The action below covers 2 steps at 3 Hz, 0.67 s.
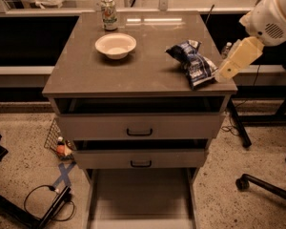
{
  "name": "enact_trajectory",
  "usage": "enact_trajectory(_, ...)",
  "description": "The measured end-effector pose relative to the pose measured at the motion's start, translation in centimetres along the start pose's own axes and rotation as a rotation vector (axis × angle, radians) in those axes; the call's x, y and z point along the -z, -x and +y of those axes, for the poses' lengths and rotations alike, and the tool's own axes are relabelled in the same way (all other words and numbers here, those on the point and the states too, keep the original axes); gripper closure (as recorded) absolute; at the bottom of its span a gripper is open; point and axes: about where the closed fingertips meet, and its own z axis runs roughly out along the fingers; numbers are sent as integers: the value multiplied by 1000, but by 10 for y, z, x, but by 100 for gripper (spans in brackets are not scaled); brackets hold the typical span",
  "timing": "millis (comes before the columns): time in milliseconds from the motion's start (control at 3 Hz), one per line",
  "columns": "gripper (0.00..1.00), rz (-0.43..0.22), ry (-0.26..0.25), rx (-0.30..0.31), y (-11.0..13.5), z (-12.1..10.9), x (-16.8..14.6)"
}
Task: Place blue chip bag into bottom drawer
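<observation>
The blue chip bag [193,62] lies crumpled on the right side of the cabinet top, near the front right corner. The bottom drawer [140,199] is pulled out far below the two upper drawers, and its pale floor is bare. My gripper [225,73] hangs from the white arm [271,15] at the right edge of the cabinet. Its beige tip appears right next to the bag's right end, but is well above the cabinet top. It holds nothing that I can see.
A white bowl [115,45] and a drink can [108,13] stand on the back left of the cabinet top [133,75]. The two upper drawers [139,126] with black handles are slightly open. A chair base [262,185] is on the floor at right, cables and clutter at left.
</observation>
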Motion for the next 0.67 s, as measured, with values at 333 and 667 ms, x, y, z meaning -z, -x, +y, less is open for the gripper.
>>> enact_trajectory(333,0,24,-2,-36,4,-19,-27)
enact_trajectory(667,0,37,5,-100,3,-47,-70)
